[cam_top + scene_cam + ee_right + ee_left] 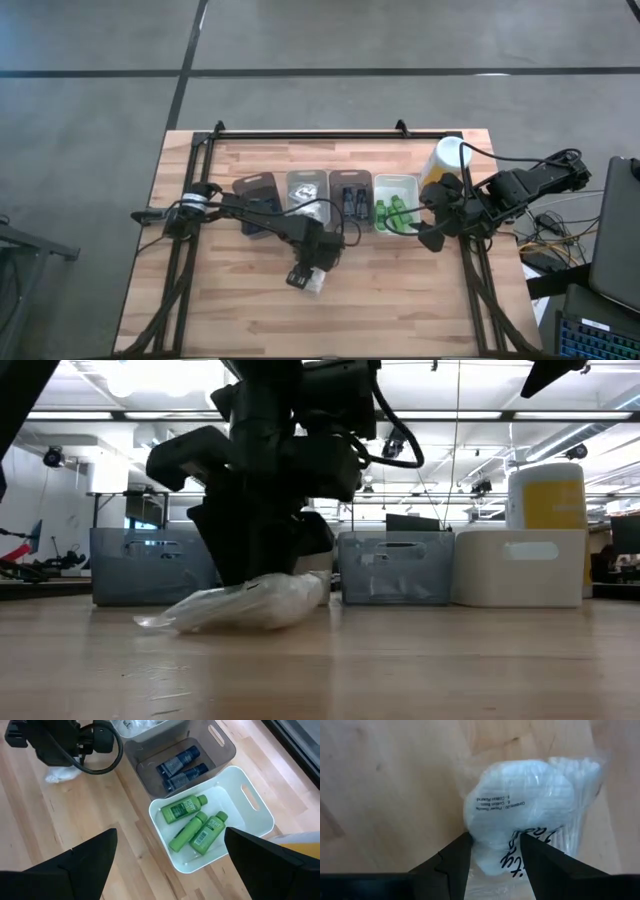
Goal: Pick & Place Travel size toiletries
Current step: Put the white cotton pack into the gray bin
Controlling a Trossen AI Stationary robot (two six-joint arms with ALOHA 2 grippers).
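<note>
Slippage is the main risk here — the left gripper point(492, 857) is still part open at one edge of the white crinkly plastic-wrapped bundle point(520, 815), which lies on the bare wooden table point(230, 320), well in front of the row of trays. Its fingers may pinch mostly loose film, so on lifting the wrap could slide out or stretch and the bundle could drop. The dangling end might also catch a tray rim on the way over. The right gripper point(170, 857) hangs released above the white tray point(260, 812) holding three bright green bottles point(192, 827), apart from them.
</note>
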